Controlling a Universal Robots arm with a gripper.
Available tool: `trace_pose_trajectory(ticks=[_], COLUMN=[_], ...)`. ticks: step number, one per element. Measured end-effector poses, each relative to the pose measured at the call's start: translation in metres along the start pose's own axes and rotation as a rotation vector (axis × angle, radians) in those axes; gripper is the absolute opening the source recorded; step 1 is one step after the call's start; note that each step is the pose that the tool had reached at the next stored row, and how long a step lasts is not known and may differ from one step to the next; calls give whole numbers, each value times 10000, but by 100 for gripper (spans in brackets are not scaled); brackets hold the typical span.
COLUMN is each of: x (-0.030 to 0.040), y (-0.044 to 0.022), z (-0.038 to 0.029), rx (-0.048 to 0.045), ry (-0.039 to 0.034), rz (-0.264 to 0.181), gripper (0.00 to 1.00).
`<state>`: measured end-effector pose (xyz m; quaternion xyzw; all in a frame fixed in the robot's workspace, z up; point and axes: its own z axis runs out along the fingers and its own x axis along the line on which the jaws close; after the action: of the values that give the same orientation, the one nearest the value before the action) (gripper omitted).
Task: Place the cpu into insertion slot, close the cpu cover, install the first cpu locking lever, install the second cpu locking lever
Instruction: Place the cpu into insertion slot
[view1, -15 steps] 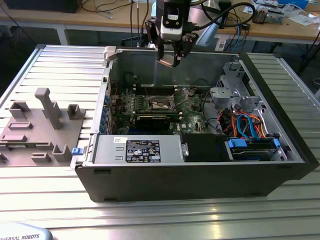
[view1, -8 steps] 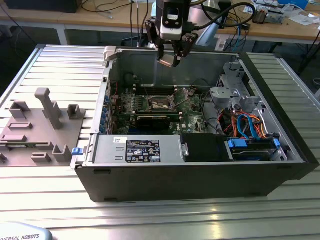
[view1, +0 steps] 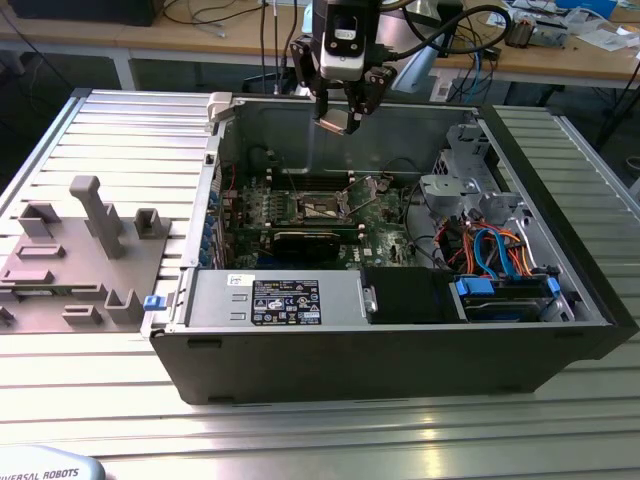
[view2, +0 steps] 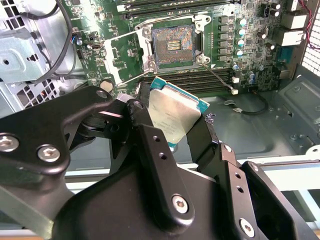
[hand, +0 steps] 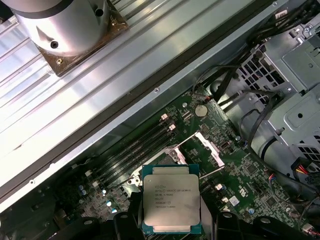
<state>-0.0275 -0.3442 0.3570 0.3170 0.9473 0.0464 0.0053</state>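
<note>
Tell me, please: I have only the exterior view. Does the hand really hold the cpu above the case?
Observer: Yes. In the second wrist view the hand is shut on the cpu, gripping it by two opposite edges.
Operator: Is the insertion slot free?
Observer: It is. In that same view the insertion slot lies bare, with its contact field uncovered.
Operator: And the cpu cover?
Observer: In the first wrist view the cpu cover stands swung up and open, not down over the slot.
</note>
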Motion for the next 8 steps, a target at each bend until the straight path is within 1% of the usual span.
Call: trace_pose_trajectory(ticks=[8], x=[0], y=[0], z=[0], rx=[-1], ry=[-4], rz=[43], gripper=[54])
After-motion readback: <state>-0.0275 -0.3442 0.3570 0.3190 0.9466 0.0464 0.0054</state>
